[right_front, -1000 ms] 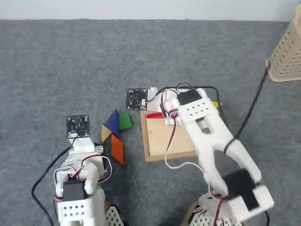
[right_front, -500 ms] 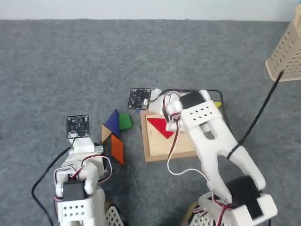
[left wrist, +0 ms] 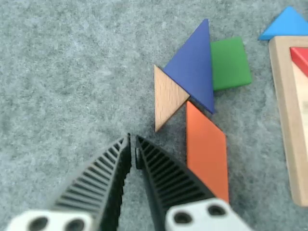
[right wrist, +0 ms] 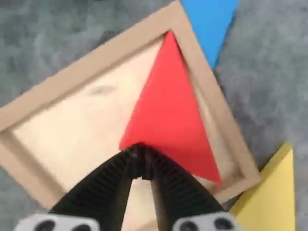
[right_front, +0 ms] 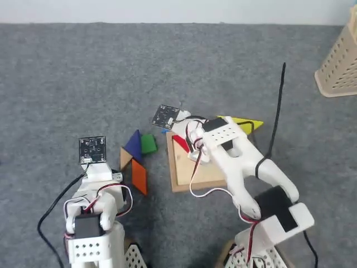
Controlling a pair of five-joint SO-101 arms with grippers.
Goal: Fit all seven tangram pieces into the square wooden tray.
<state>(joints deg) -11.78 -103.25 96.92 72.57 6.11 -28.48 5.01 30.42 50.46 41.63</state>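
The square wooden tray [right_front: 187, 177] [right wrist: 57, 91] lies right of centre. A red triangle [right wrist: 171, 125] [right_front: 179, 142] rests flat inside it, along one wall and into a corner. My right gripper [right wrist: 142, 157] is shut, its tips resting on that triangle's near corner. Outside the tray lie a yellow triangle [right_front: 244, 123] [right wrist: 267, 195] and a light blue triangle [right wrist: 211, 24] [left wrist: 288, 23]. To the tray's left sit a dark blue triangle [left wrist: 195, 72], green square [left wrist: 230, 63], wooden triangle [left wrist: 167, 96] and orange parallelogram [left wrist: 206, 149]. My left gripper [left wrist: 133, 140] is shut just short of the wooden triangle.
A perforated beige box [right_front: 339, 61] stands at the far right edge. A black cable [right_front: 278, 111] rises from the right arm [right_front: 234, 156], which covers much of the tray from above. Grey carpet lies all around.
The right arm turned and lowered over the tray, uncovering the yellow triangle. The red triangle went from a sliver at the tray's far edge to lying flat inside. The left arm stayed still.
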